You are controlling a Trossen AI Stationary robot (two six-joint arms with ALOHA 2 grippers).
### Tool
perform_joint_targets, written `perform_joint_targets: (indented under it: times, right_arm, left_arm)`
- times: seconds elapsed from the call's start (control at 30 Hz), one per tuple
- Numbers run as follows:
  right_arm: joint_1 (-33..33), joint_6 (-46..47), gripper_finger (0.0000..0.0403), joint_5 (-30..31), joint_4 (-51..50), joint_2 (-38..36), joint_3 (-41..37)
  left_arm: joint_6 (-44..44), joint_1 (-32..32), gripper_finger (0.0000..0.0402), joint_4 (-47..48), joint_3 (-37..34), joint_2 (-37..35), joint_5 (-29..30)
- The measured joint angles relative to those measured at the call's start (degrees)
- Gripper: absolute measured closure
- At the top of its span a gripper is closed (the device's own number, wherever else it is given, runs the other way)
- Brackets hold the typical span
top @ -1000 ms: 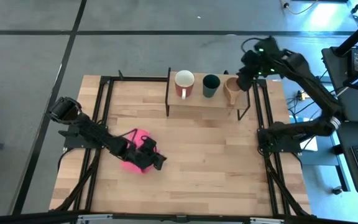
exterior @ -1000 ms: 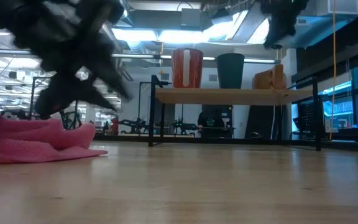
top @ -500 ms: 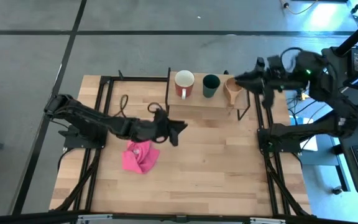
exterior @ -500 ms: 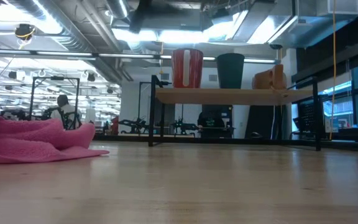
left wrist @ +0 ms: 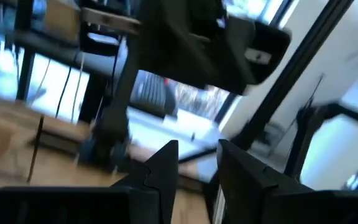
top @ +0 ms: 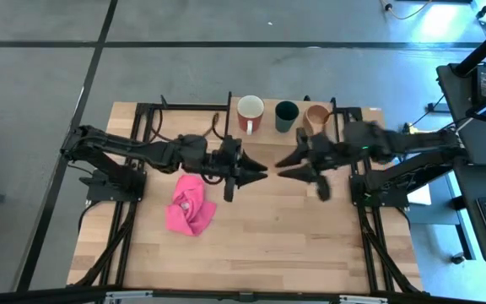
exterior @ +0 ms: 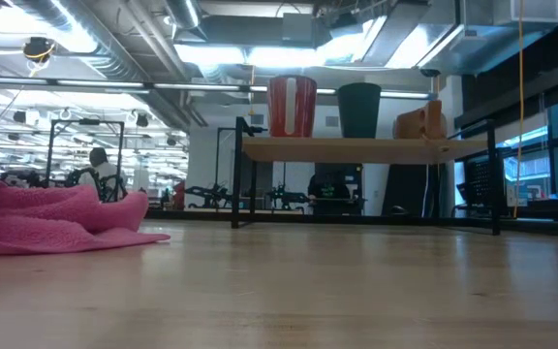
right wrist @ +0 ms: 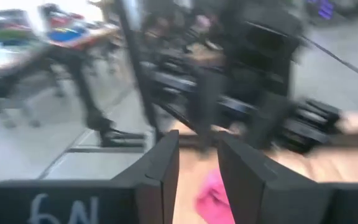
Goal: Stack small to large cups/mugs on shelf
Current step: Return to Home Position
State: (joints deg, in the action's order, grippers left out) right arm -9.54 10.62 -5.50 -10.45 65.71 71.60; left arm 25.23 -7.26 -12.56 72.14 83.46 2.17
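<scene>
The red mug (top: 250,112), the dark green cup (top: 286,114) and the tan wooden cup (top: 315,118) stand upright in a row on the shelf (top: 267,137) at the table's far side. They also show in the low view: red mug (exterior: 292,107), green cup (exterior: 359,110), tan cup (exterior: 421,121), on the board (exterior: 356,148). My left gripper (top: 262,169) and my right gripper (top: 279,167) hang in the air over the table's middle, just in front of the shelf, tips facing each other. Both are open and empty, as the wrist views show: left (left wrist: 197,168), right (right wrist: 197,162).
A crumpled pink cloth (top: 190,205) lies on the table left of centre; it also shows in the low view (exterior: 46,218). Black frame rails run along the table's left and right sides. Bare wood lies between the cloth and the near edge.
My left gripper has left the pink cloth, risen and swung toward the table's middle. My right gripper has left the tan cup at the shelf's right end and swung left and nearer, facing the left gripper. The cloth lies crumpled on the table; the cups have stayed.
</scene>
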Motion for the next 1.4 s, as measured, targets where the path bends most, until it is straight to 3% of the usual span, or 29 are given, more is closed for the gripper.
perform_joint_targets:
  times: [0.2, 0.37, 0.53, 0.6, 0.7, 0.87, 1.07, 1.3, 1.4]
  right_arm:
    - [-3.7, 8.6, 0.0292, 4.4, 0.3, -0.2, -7.0]
    - [-7.0, 14.7, 0.0292, 9.1, 5.7, -7.9, -15.7]
    - [-8.2, 12.2, 0.0292, 17.5, 5.6, -22.1, -22.5]
    - [-7.7, 11.0, 0.0292, 18.6, 4.1, -27.1, -23.9]
    - [-6.6, 8.9, 0.0292, 18.5, -2.4, -33.3, -24.1]
    - [-5.9, 13.1, 0.0292, 25.2, -11.3, -42.1, -24.2]
    - [-5.9, 24.5, 0.0292, 24.6, -11.6, -47.9, -24.2]
    - [-5.9, 24.1, 0.0292, 24.7, -14.5, -50.0, -24.2]
    - [-5.9, 19.5, 0.0292, 16.9, -13.3, -49.4, -24.1]
  left_arm:
    - [-0.7, -3.9, 0.0297, 5.7, -0.1, -0.4, 1.0]
    - [-1.2, -7.9, 0.0298, 12.4, -2.1, -4.5, 6.2]
    - [-2.1, -10.5, 0.0297, 2.8, -11.6, -13.7, 13.3]
    - [-3.9, -10.2, 0.0296, -3.2, -16.3, -18.0, 13.1]
    - [-4.8, -8.4, 0.0298, -3.9, -23.2, -23.9, 10.9]
    - [0.6, -5.5, 0.0297, -5.7, -34.1, -31.2, 13.7]
    - [3.7, -6.0, 0.0299, -6.2, -40.1, -36.6, 13.2]
    - [-2.5, -7.0, 0.0297, -13.3, -40.4, -37.7, 9.3]
    - [-3.6, -6.7, 0.0298, -13.9, -40.4, -37.8, 8.1]
